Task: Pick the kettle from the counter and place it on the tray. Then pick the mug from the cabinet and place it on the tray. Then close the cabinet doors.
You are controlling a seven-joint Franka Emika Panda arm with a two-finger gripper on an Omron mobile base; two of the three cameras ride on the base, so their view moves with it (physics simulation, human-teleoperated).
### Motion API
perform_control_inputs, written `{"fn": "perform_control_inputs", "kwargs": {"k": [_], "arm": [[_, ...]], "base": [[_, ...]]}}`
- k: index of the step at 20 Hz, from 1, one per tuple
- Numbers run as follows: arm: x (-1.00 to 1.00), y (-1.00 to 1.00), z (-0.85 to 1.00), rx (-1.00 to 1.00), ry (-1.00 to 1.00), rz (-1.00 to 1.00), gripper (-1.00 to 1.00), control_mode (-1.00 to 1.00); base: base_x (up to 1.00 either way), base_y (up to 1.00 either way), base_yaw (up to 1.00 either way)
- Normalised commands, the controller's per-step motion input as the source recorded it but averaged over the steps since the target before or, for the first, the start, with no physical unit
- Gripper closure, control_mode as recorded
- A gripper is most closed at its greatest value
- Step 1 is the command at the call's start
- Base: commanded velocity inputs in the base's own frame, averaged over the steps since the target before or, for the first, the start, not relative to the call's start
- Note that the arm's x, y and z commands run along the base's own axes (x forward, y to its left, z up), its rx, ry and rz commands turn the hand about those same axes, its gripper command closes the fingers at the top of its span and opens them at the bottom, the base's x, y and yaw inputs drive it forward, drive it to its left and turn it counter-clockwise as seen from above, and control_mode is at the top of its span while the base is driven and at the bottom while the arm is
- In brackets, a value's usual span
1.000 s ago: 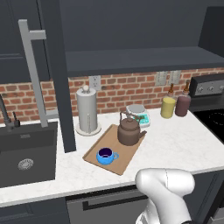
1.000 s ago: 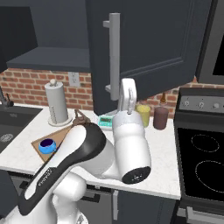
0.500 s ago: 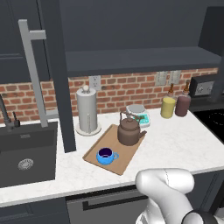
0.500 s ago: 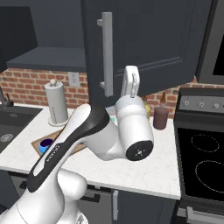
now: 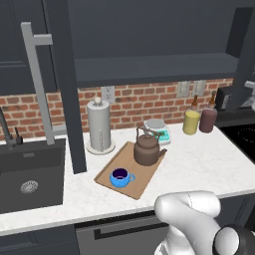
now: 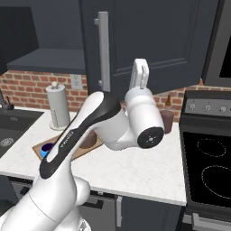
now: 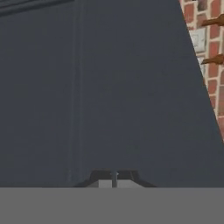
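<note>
The dark-brown kettle [image 5: 148,150] and the blue mug [image 5: 121,177] both stand on the light-wood tray [image 5: 142,182] on the white counter [image 5: 199,164]. In the right base view the mug [image 6: 44,150] and tray [image 6: 67,151] show behind my arm. My gripper [image 6: 140,72] points forward, shut and empty, its tips against the right cabinet door [image 6: 158,45], just right of that door's silver bar handle [image 6: 103,52]. The hand view shows this door panel [image 7: 113,87] very close, with my fingertips [image 7: 113,178] pressed together. The left cabinet door [image 5: 64,84] stands open, showing the cabinet [image 5: 149,30] and its dark shelf.
A grey paper-towel holder [image 5: 99,126] stands behind the tray. A yellow canister [image 5: 191,122] and a brown canister [image 5: 208,119] sit by the brick wall. The sink [image 5: 30,179] lies to the left and the stove [image 6: 207,167] to the right.
The right cabinet door has swung in towards the cabinet, its handle shifting left in the right base view. My arm has risen and followed it, staying against the panel.
</note>
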Motion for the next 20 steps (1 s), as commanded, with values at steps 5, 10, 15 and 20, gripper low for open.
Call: {"fn": "perform_control_inputs", "kwargs": {"k": [5,10,15,20], "arm": [[0.49,0.0,0.16,0.0,0.22,-0.07,1.0,-1.0],[0.69,0.0,0.15,0.0,0.13,-0.1,1.0,-1.0],[0.6,0.0,0.04,0.0,-0.07,-0.05,1.0,-1.0],[0.43,0.0,0.02,0.0,-0.08,-0.01,1.0,-1.0]], "base": [[0.0,0.0,0.0],[0.0,0.0,0.0],[0.0,0.0,0.0],[0.0,0.0,0.0]]}}
